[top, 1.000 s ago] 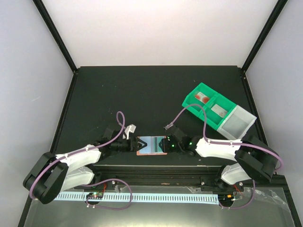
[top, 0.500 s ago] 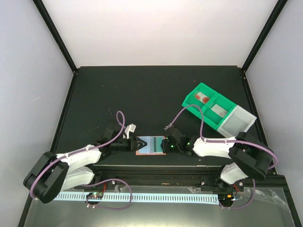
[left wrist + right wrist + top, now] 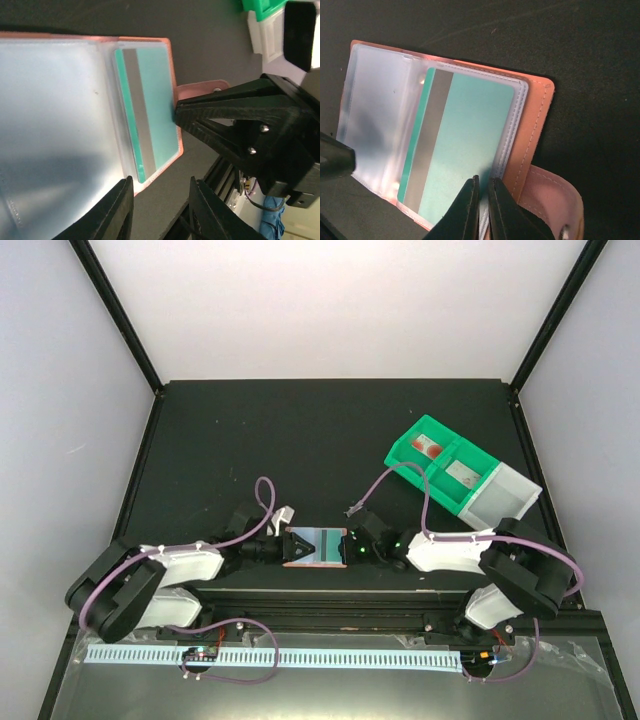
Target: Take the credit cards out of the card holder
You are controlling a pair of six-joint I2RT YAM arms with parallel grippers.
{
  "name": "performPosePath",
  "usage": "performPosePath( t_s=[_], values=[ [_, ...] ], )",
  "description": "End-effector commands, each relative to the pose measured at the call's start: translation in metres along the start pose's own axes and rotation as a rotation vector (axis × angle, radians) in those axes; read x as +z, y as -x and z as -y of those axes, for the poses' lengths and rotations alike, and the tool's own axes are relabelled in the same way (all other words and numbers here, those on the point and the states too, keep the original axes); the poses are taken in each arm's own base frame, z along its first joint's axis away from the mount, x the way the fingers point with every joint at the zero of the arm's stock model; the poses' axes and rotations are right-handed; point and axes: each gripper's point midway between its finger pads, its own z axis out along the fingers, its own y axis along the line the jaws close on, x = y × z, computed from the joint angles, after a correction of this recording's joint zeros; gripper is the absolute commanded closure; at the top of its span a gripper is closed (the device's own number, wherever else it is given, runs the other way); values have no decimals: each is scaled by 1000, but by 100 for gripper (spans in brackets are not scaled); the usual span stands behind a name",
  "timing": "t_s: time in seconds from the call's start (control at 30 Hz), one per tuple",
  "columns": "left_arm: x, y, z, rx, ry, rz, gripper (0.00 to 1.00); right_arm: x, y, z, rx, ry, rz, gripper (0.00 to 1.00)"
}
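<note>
The card holder (image 3: 534, 117) is laid open on the table (image 3: 300, 440), and everything else is placed from it. One teal card (image 3: 470, 145) with a grey stripe is seen inside the clear sleeve (image 3: 521, 97) on the holder's tab-side half; no other card can be made out in the cloudy sleeves beside it. The right gripper (image 3: 483, 207) is brought in at the holder's outer edge, beside the snap tab (image 3: 555, 200), and its fingers are pressed almost together on the sleeve's rim. Whether the card itself is caught cannot be told. The left gripper (image 3: 160, 187) is set at the holder's opposite edge with its fingers spread, and nothing is seen pinched between them. From here the likeliest fault is judged to be that sleeve and card are pulled as one, so the whole holder is dragged. That would be caused by the plastic being nipped along with the card while the far half is not held down. A shallow pinch could also be lost on the slick rim.
</note>
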Motion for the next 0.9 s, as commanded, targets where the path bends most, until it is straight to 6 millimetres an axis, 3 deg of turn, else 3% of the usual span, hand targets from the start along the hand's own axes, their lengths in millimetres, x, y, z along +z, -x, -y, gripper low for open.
performPosePath(
  t_s=[0.0, 0.47, 0.87],
  values=[
    [9, 5, 12, 13, -51, -6, 69, 4, -8, 1, 10, 6, -12, 91],
    [16, 11, -10, 19, 79, 13, 74, 6, -16, 12, 17, -18, -22, 96],
    [27, 9, -10, -14, 59, -2, 75, 10, -20, 12, 23, -8, -32, 97]
  ],
)
